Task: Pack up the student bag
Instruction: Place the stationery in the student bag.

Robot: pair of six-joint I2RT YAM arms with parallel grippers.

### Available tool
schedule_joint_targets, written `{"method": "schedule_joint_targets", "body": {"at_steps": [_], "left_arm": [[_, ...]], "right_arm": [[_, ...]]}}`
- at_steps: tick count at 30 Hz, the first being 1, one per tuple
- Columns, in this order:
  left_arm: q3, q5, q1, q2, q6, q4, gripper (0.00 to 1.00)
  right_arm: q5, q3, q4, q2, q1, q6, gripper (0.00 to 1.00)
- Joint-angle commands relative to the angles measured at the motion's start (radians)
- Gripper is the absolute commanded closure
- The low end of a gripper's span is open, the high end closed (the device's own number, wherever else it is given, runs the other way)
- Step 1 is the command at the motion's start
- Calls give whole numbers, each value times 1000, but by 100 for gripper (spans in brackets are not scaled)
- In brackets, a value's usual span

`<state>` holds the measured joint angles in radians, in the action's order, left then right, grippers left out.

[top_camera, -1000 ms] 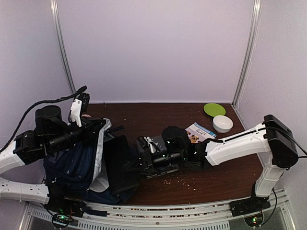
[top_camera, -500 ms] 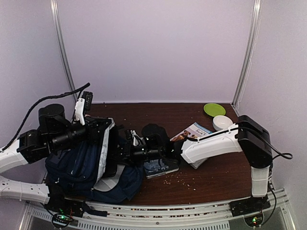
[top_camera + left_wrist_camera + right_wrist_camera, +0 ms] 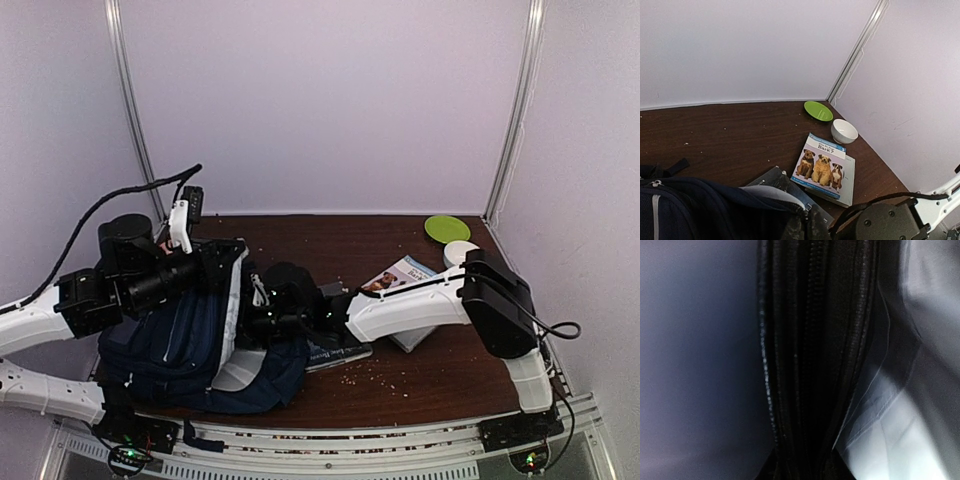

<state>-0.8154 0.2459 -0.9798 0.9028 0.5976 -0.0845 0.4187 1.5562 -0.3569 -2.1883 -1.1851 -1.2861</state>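
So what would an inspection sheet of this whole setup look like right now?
Surface: brown table, scattered with crumbs.
Job's things: student bag lying at the left, mouth held up.
Clutter: dog book, green plate, white bowl, all at the far right.
Grippers: left gripper shut on the bag's rim; right gripper at the bag's mouth, closed on a black zip case.
Cables: black cable loops over the left arm.
Surroundings: pale walls, metal corner posts.

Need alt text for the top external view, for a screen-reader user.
Two robot arms work a navy student bag lying left on the table: the left end effector grips its raised rim while the right end effector reaches inside its mouth. A dog book, white bowl and green plate sit far right.
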Motion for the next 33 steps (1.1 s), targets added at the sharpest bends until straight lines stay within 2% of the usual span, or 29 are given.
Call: {"method": "schedule_joint_targets", "body": {"at_steps": [1, 12, 13, 16, 17, 19, 24, 30, 33], "left_arm": [[-88, -59, -10, 35, 28, 296, 100], [-105, -142, -10, 103, 86, 406, 100], [-103, -139, -11, 99, 83, 401, 100], [-86, -99, -10, 70, 70, 375, 100], [-77, -80, -10, 56, 65, 368, 100], [-61, -42, -10, 26, 51, 345, 100], [-56, 71, -8, -72, 0, 244, 100], [-51, 193, -8, -197, -46, 168, 100], [-51, 220, -7, -241, -61, 130, 100]], "right_arm": [[-7, 87, -20, -69, -10, 6, 100], [50, 321, -134, -253, -13, -111, 100], [74, 342, -135, -268, -14, -111, 96], [112, 321, -181, -262, -12, -120, 61], [112, 293, -198, -247, -12, -117, 53], [106, 249, -197, -205, -10, -85, 44], [98, 183, -77, -86, -5, 20, 24], [58, 156, 116, 19, -3, 115, 13], [40, 152, 170, 60, -3, 142, 11]]}}
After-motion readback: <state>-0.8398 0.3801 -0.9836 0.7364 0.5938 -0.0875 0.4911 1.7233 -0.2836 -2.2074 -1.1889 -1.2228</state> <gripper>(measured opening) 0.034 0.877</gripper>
